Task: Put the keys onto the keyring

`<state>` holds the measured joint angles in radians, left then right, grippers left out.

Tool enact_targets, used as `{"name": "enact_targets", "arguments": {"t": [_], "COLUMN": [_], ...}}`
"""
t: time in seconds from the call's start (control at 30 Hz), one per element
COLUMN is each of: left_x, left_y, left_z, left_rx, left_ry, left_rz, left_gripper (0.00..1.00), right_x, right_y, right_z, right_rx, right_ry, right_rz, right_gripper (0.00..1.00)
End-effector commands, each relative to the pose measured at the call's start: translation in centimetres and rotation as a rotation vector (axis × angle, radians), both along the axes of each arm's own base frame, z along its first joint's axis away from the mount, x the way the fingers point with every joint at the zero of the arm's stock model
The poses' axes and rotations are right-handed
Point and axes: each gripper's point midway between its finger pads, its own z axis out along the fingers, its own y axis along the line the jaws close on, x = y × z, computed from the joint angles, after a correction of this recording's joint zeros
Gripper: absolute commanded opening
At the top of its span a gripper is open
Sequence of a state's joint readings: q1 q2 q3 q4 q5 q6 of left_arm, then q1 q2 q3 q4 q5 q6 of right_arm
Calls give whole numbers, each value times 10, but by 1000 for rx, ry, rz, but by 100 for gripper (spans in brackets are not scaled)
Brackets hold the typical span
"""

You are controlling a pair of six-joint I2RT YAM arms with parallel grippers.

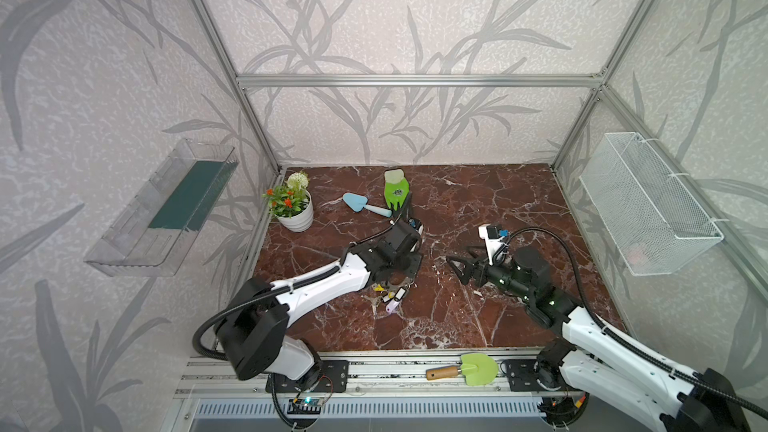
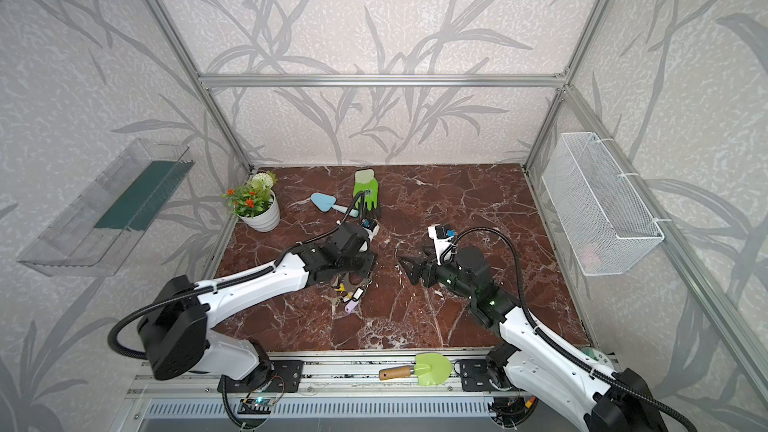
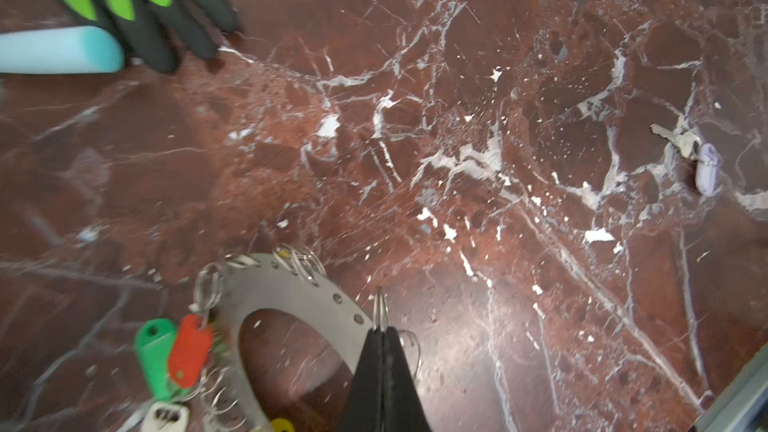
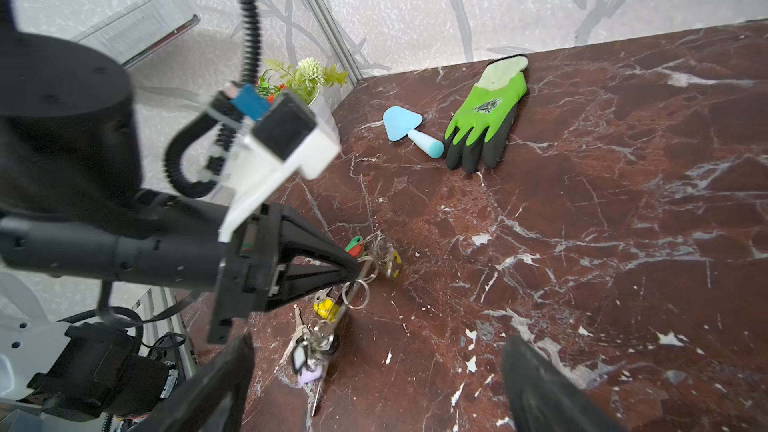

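Left wrist view: left claw (image 3: 382,332) clamped shut on keyring (image 3: 291,297) rim, green key (image 3: 154,351) and red key (image 3: 190,351) already hang there (others too), lilac key (image 3: 707,170) lies loose on worktop (image 3: 457,76) well apart from it and is probably still to thread, right claw (image 1: 455,270) gapes empty near the keyring.

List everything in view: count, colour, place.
keyring: one, grey metal, mid-table
key tags: at least four, green, red, yellow, white, clustered at the keyring
lilac tags: two, lilac, one on the table, off the keyring, one at the keyring
glove: one, green and black, back of table
trowel: one, light blue, beside the glove
potted plant: one, white pot, back left corner
spade: one, green, wooden handle, front rail
bin: one, clear, left wall
basket: one, white wire, right wall
table: one, red-brown marble
left gripper: one, black, jaws shut on the keyring
right gripper: one, black, jaws open, empty, right of the keyring
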<state>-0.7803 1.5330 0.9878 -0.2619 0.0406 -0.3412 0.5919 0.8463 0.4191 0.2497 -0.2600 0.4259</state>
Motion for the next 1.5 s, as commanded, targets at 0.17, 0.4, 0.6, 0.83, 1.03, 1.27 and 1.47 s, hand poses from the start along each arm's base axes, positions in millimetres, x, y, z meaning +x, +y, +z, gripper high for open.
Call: {"name": "enact_targets", "arguments": {"t": [0.17,0.4,0.6,0.83,1.03,1.27,1.47], "left_x": [32,48,54,55,57,55,57], "left_y": [-54,-62,-61,-64,-66,-67,-66], "left_z": [-31,-58,-74,-80,-79,-73,-63], "left_rx": [-121,-83,-36,-32,-36,-49,-80], "left_ry": [100,140,163,184,189,189,181], "left_rz": [-54,-54,-57,-66,-67,-73,-62], "left_gripper": [0,0,0,0,8,17,24], "right_x": [-5,-7,-5,-1,0,1,1], "right_y": [-22,-28,-32,-38,-42,-43,-43], "right_z": [-20,-27,-30,-34,-35,-36,-35], "right_rx": [-31,-17,-9,12,27,37,44], "right_ry": [39,53,59,73,81,85,83], "right_rz": [-80,-95,-101,-111,-117,-116,-117], "right_gripper": [93,93,93,93,93,93,93]}}
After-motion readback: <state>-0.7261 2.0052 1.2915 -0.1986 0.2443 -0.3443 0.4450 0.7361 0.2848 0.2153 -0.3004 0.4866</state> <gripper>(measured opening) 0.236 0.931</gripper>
